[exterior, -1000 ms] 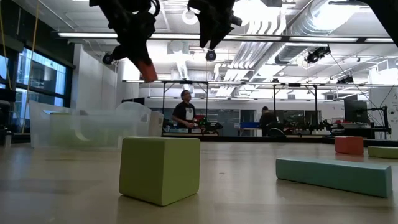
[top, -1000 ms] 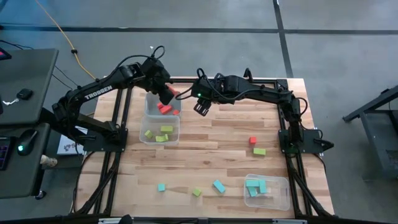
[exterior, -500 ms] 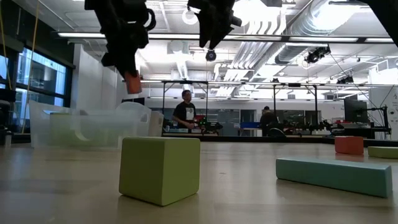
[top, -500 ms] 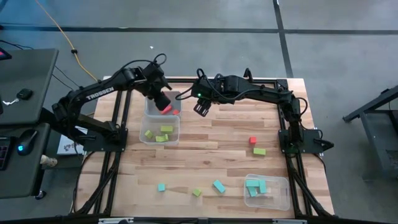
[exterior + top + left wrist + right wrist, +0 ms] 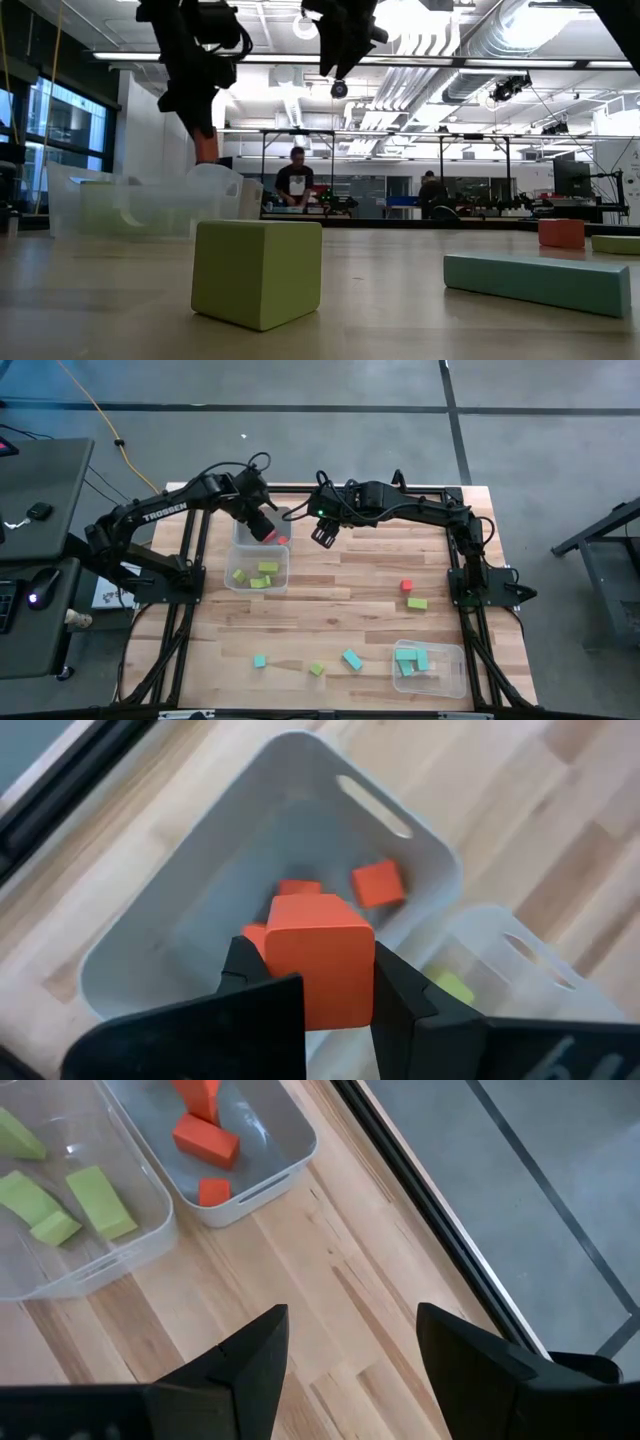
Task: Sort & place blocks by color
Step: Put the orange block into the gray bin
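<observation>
The left gripper (image 5: 305, 985) hangs above the clear tub for red blocks (image 5: 245, 535) at the far left of the wooden surface (image 5: 340, 600). Its fingers (image 5: 250, 965) are clamped on a red bar (image 5: 320, 965) — the bar sits between the 2 fingers, directly over the tub's interior. In the low view the same bar (image 5: 206, 147) shows at the tip of the left gripper (image 5: 205, 140), just above the tub's rim.

Inside this tub, the left wrist view shows red blocks (image 5: 378, 883) resting on the tub floor. The right wrist view shows a red bar (image 5: 205, 1140) and a small red cube (image 5: 213, 1191) in the same tub.

A second clear tub (image 5: 258, 585) stands touching the first on its near side and holds lime green blocks (image 5: 266, 568).

The right gripper (image 5: 323, 533) hovers over bare surface just beside the red-block tub. Its fingers (image 5: 250, 1360) stand apart and hold nothing.

A third clear tub (image 5: 450, 670) at the near right corner holds teal blocks (image 5: 410, 658).

Loose blocks on the surface:
- 1 red cube (image 5: 406, 586) and 1 lime green bar (image 5: 417, 602) at mid right, near each other.
- 1 teal cube (image 5: 259, 660), 1 lime green cube (image 5: 316, 669) and 1 teal bar (image 5: 351, 658) along the near edge.
</observation>
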Robot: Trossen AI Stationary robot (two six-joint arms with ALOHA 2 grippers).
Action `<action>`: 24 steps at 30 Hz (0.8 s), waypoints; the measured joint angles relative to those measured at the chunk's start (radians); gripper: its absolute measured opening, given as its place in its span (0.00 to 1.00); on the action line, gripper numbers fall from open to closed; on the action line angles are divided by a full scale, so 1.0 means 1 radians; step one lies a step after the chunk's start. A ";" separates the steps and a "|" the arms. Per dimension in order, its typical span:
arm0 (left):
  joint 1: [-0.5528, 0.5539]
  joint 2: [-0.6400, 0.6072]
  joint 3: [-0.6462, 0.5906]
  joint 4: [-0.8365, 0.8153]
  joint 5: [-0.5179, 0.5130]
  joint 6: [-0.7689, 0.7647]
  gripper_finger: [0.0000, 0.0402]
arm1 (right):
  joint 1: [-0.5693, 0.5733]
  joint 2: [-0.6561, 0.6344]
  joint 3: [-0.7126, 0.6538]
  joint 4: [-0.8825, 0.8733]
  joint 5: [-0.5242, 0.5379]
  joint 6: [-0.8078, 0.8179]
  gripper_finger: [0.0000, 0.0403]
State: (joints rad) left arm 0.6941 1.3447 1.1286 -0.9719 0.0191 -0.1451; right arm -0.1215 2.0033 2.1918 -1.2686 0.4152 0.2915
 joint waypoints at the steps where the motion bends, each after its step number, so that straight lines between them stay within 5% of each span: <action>1: 0.000 0.007 0.000 0.004 -0.006 0.000 0.06 | 0.000 0.000 0.000 0.000 0.000 0.000 0.52; 24: 0.008 0.307 0.000 0.249 -0.001 0.026 0.07 | 0.000 0.000 0.000 0.012 -0.004 0.041 0.52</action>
State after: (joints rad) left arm 0.7025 1.6513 1.1282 -0.7230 0.0181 -0.1188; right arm -0.1215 2.0033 2.1918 -1.2568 0.4108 0.3330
